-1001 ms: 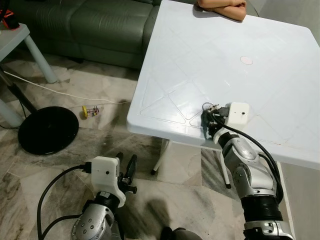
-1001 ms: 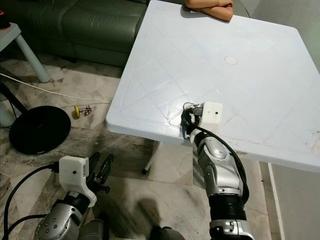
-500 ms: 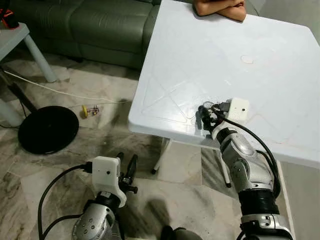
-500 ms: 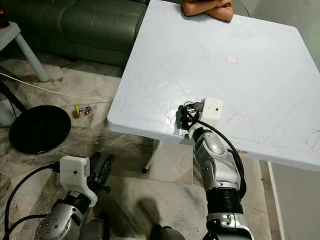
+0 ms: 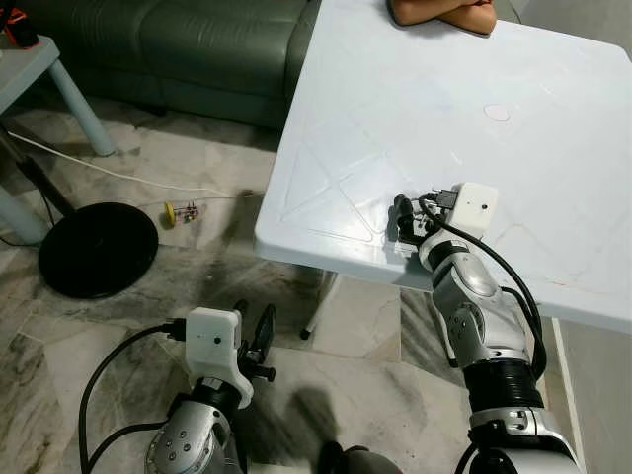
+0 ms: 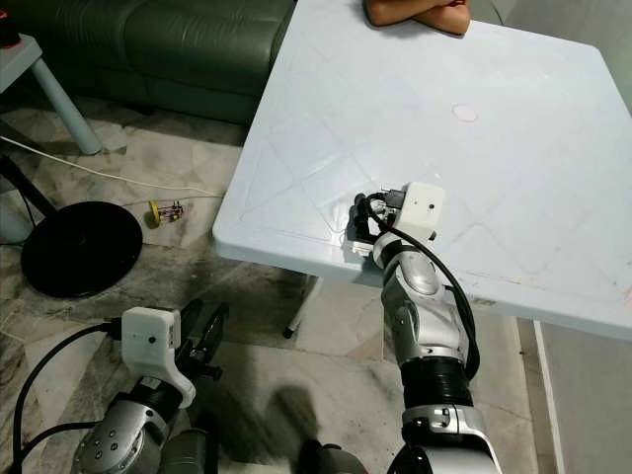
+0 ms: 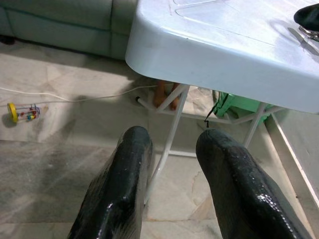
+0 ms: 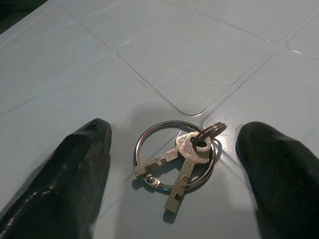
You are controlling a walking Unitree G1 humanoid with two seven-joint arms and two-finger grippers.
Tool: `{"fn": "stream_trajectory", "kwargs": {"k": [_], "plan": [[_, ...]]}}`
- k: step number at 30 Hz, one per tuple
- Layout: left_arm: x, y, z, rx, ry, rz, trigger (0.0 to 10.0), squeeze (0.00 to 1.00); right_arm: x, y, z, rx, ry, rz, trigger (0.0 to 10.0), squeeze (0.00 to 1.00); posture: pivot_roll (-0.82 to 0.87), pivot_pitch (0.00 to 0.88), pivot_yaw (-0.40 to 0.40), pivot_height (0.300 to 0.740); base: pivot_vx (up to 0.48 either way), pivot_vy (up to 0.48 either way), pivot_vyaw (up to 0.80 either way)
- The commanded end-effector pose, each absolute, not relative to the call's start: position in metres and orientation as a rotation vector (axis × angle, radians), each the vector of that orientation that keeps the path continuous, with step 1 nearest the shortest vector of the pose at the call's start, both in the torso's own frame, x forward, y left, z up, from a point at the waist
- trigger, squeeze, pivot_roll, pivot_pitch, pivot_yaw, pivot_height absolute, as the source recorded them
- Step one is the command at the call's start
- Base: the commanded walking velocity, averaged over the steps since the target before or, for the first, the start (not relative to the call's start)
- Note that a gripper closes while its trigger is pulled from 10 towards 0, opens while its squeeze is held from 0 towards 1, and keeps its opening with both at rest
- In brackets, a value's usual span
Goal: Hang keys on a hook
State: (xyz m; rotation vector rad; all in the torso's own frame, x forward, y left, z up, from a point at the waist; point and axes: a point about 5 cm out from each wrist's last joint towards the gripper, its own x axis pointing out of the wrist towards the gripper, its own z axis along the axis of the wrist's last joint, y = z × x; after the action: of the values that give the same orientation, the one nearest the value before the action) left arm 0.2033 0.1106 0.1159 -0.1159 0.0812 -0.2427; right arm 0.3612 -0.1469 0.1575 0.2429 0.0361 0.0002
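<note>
A ring with two small silver keys lies flat on the white plastic table, close to its near left corner. My right gripper is open over it, one black finger on each side of the ring and neither touching it. From the head camera the right gripper sits just inside the table's front edge. My left gripper is over the marble floor at about the height of the table top, open and holding nothing, with the table's edge ahead of its fingers.
A person's folded arms rest on the table's far edge. A green sofa stands behind on the left. On the floor are a black round base, a white cable and a small toy.
The head view has shifted a little. My right forearm has risen more upright, with the open gripper still at the keys. The left arm has not moved.
</note>
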Motion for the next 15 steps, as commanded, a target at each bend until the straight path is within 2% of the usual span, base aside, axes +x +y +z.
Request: {"fn": "stream_trajectory", "kwargs": {"k": [1, 2, 3, 7, 8, 9, 10, 11, 15], "plan": [[0.1998, 0.1088, 0.116, -0.119, 0.082, -0.237, 10.0, 0.0, 0.3583, -0.1566, 0.1414, 0.24, 0.107, -0.056, 10.0, 1.0, 0.18, 0.256, -0.121, 0.74, 0.0, 0.0, 0.0], [0.1994, 0.1088, 0.1161, -0.119, 0.083, -0.237, 10.0, 0.0, 0.3584, -0.1544, 0.1411, 0.228, 0.117, -0.046, 10.0, 0.36, 0.18, 0.259, -0.123, 0.74, 0.0, 0.0, 0.0], [0.1993, 0.1088, 0.1161, -0.119, 0.083, -0.236, 10.0, 0.0, 0.3585, -0.1526, 0.1408, 0.236, 0.124, -0.034, 10.0, 0.0, 0.18, 0.259, -0.123, 0.74, 0.0, 0.0, 0.0], [0.199, 0.109, 0.1158, -0.119, 0.084, -0.233, 10.0, 0.0, 0.3583, -0.1512, 0.1402, 0.237, 0.125, -0.046, 10.0, 0.0, 0.18, 0.262, -0.127, 0.74, 0.0, 0.0, 0.0], [0.1988, 0.109, 0.1156, -0.12, 0.085, -0.231, 10.0, 0.0, 0.3584, -0.1513, 0.1395, 0.236, 0.125, -0.058, 0.7, 0.0, 0.18, 0.263, -0.127, 0.74, 0.0, 0.0, 0.0], [0.1987, 0.1089, 0.1156, -0.12, 0.085, -0.231, 10.0, 0.0, 0.3585, -0.1512, 0.1393, 0.236, 0.126, -0.059, 0.0, 0.0, 0.18, 0.263, -0.127, 0.74, 0.0, 0.0, 0.0], [0.1986, 0.1087, 0.1155, -0.121, 0.085, -0.231, 10.0, 0.0, 0.3587, -0.1502, 0.1388, 0.248, 0.133, -0.055, 0.0, 0.0, 0.18, 0.264, -0.128, 0.74, 0.0, 0.0, 0.0], [0.1985, 0.1084, 0.1154, -0.121, 0.085, -0.231, 10.0, 0.0, 0.359, -0.1489, 0.1385, 0.263, 0.143, -0.054, 2.1, 0.0, 0.18, 0.264, -0.128, 0.74, 0.0, 0.0, 0.0], [0.1982, 0.1082, 0.1153, -0.122, 0.086, -0.23, 10.0, 0.0, 0.3598, -0.1486, 0.1401, 0.265, 0.134, -0.063, 2.1, 0.0, 0.18, 0.266, -0.129, 0.74, 0.0, 0.0, 0.0]]}}
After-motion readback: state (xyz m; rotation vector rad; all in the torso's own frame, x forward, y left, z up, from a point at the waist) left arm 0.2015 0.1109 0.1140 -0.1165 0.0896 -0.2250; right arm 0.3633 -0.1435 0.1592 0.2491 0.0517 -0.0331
